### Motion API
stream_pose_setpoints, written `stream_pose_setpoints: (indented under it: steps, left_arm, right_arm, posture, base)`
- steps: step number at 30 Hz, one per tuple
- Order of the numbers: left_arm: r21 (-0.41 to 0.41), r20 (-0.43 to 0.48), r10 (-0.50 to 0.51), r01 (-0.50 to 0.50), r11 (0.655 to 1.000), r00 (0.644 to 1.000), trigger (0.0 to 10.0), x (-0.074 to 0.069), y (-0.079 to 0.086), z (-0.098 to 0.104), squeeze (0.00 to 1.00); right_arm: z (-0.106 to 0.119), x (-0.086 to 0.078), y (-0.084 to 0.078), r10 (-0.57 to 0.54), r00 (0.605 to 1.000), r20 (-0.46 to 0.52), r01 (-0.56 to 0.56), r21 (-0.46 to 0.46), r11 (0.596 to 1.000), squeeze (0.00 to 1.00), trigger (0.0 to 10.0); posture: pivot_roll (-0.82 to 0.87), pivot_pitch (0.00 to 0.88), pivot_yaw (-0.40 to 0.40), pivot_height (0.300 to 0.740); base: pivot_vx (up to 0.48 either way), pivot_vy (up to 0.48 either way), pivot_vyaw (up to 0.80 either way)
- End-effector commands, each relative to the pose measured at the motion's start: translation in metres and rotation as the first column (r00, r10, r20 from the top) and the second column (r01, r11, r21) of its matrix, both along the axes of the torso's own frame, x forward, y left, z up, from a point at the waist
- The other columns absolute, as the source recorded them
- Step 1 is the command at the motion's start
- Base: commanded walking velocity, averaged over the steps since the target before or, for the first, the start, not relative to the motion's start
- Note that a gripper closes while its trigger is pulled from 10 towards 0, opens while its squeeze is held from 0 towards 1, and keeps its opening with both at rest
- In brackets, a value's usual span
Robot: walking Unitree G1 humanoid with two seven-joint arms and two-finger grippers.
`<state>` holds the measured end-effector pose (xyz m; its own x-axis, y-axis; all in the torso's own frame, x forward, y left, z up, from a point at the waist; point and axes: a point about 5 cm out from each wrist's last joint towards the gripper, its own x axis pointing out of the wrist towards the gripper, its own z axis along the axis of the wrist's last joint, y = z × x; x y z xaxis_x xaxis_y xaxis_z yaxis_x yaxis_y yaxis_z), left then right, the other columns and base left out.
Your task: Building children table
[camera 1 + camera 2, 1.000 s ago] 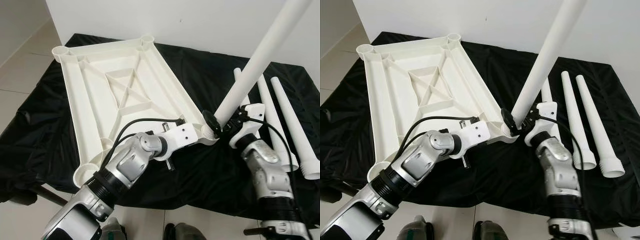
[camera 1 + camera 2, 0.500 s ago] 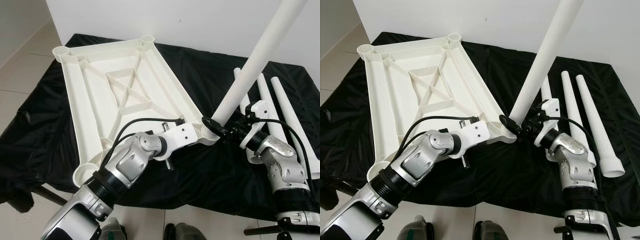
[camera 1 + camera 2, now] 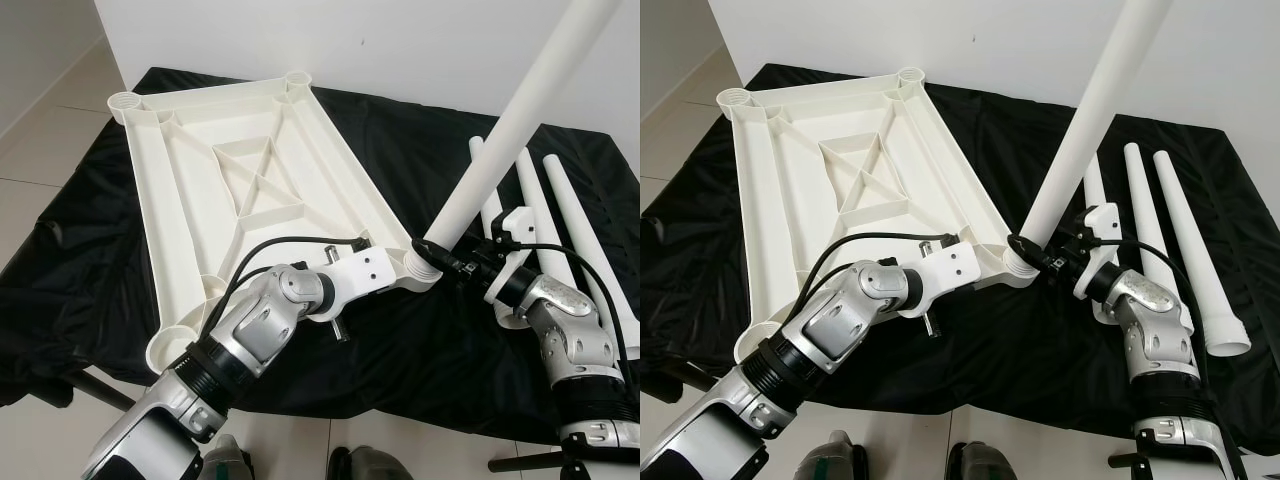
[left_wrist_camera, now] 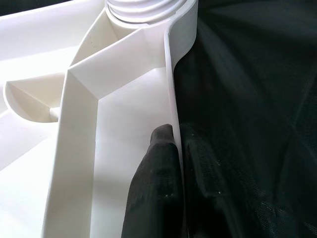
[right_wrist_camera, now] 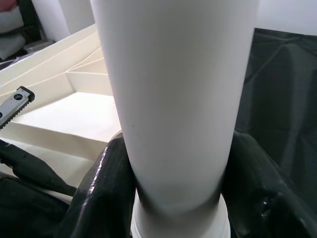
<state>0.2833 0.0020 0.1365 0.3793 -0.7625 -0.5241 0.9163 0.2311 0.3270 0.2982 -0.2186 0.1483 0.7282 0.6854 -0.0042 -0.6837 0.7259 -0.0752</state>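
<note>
The white tabletop (image 3: pixel 340 170) lies upside down on a black cloth, with round sockets at its corners. My left gripper (image 3: pixel 398 270) is shut on the tabletop's rim beside the near right socket (image 3: pixel 424 270); one finger (image 4: pixel 156 188) lies inside the rim and the other outside. A long white leg (image 3: pixel 510 120) stands tilted with its foot in that socket. My right gripper (image 3: pixel 447 262) is shut on the leg just above the socket, with fingers (image 5: pixel 106 188) on both sides of the tube (image 5: pixel 173 99).
Three spare white legs (image 3: pixel 560 225) lie side by side on the cloth (image 3: pixel 90 220) at the right. A white wall (image 3: pixel 400 40) stands behind. Tile floor (image 3: pixel 40 120) shows at the left, and the cloth's front edge is near my body.
My right forearm has swung out to the right, and its gripper still grips the leg, right at the socket. The left arm has held still on the rim.
</note>
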Motion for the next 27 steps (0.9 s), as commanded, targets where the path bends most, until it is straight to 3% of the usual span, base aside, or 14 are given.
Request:
stream_pose_setpoints:
  steps: [1, 2, 3, 4, 12, 15, 19, 24, 27]
  left_arm:
    - [0.027, 0.007, -0.030, 0.030, 0.999, 1.000, 10.0, -0.004, -0.003, -0.004, 0.00]
    - [0.027, 0.007, -0.031, 0.031, 0.999, 0.999, 10.0, -0.004, -0.004, -0.004, 0.00]
    - [0.027, 0.007, -0.031, 0.031, 0.999, 0.999, 10.0, -0.004, -0.004, -0.004, 0.00]
    - [0.026, 0.007, -0.032, 0.032, 0.999, 0.999, 10.0, -0.004, -0.004, -0.004, 0.00]
    - [0.025, 0.005, -0.033, 0.033, 0.999, 0.999, 10.0, -0.005, -0.005, -0.005, 0.00]
    - [0.024, 0.001, -0.033, 0.033, 0.999, 0.999, 10.0, -0.006, -0.005, -0.006, 0.00]
    - [0.024, 0.000, -0.033, 0.033, 0.999, 0.999, 10.0, -0.007, -0.005, -0.006, 0.00]
    - [0.023, -0.004, -0.034, 0.034, 0.999, 0.999, 10.0, -0.008, -0.005, -0.006, 0.00]
    - [0.021, -0.006, -0.031, 0.031, 0.999, 1.000, 10.0, -0.008, -0.005, -0.006, 0.00]
  right_arm:
    - [-0.008, -0.004, 0.003, 0.006, 0.999, -0.039, -0.004, 0.041, 0.999, 0.00, 0.0]
    - [-0.008, -0.006, 0.007, -0.036, 0.999, -0.037, 0.038, 0.070, 0.997, 0.00, 9.1]
    - [-0.008, -0.006, 0.007, -0.036, 0.999, -0.037, 0.038, 0.070, 0.997, 0.00, 9.1]
    - [-0.008, -0.006, 0.008, -0.058, 0.998, -0.038, 0.061, 0.095, 0.994, 0.00, 10.0]
    - [-0.012, -0.004, 0.018, -0.189, 0.981, -0.038, 0.192, 0.117, 0.974, 0.00, 10.0]
    - [-0.018, -0.007, 0.035, -0.268, 0.962, -0.057, 0.273, 0.128, 0.953, 0.00, 10.0]
    - [-0.018, -0.008, 0.040, -0.297, 0.953, -0.056, 0.302, 0.140, 0.943, 0.00, 10.0]
    - [-0.016, -0.009, 0.054, -0.365, 0.929, -0.058, 0.369, 0.174, 0.913, 0.00, 10.0]
    - [-0.014, -0.010, 0.067, -0.451, 0.890, -0.069, 0.455, 0.198, 0.868, 0.00, 10.0]
  posture:
    - [-0.04, 0.024, -0.040, 0.740]
    - [-0.04, 0.022, -0.042, 0.740]
    - [-0.04, 0.022, -0.042, 0.740]
    - [-0.04, 0.020, -0.044, 0.740]
    - [-0.05, 0.019, -0.048, 0.740]
    - [-0.04, 0.020, -0.053, 0.740]
    - [-0.04, 0.022, -0.054, 0.740]
    - [-0.04, 0.026, -0.058, 0.740]
    - [-0.04, 0.032, -0.060, 0.740]
  base:
    - [0.000, 0.000, 0.00]
    - [0.000, 0.000, 0.00]
    - [0.000, 0.000, 0.00]
    - [0.000, 0.000, 0.00]
    - [0.000, 0.000, 0.00]
    - [0.000, 0.000, 0.00]
    - [0.000, 0.000, 0.00]
    - [0.000, 0.000, 0.00]
    - [0.000, 0.000, 0.00]
